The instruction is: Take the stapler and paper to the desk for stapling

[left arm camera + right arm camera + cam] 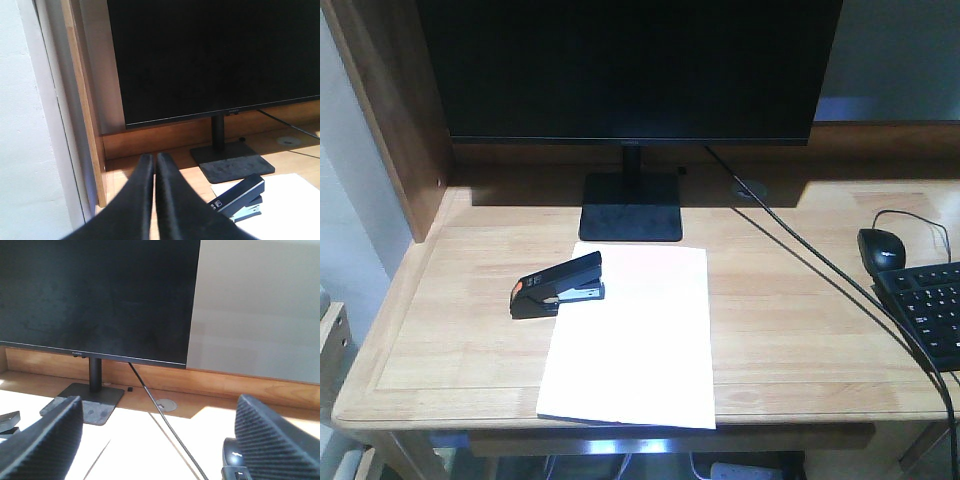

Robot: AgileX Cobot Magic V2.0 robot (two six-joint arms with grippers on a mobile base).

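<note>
We see the desk (800, 320) first, a wide light-wood top with a raised rim, closed at the left by a darker wooden side panel (390, 110) and at the back by a low panel of the same wood. A pale wall shows behind it at upper right. Over the back half stands a large black monitor (630, 65), its screen dark, on a flat black base (631, 207). A black cable (840, 285) runs from under the screen diagonally across the top and off the front right edge. Near the back panel we make out a round cable port (752, 190).

The paper (635, 345), a plain white sheet, lies flat at the middle of the desk, its far edge just short of the monitor base and its near edge at the desk's front rim. At the far right sit part of a black keyboard (930, 310) and, just behind it, a black computer mouse (882, 247).

The stapler (560, 285), black with an orange patch at its left end, rests on the sheet's upper left corner, partly over the bare wood.

In the left wrist view, the left gripper (154, 157) has its jaws pressed together with nothing between them, held level out in front of the desk. In the right wrist view, the right gripper (160, 405) has its jaws spread wide and empty.
</note>
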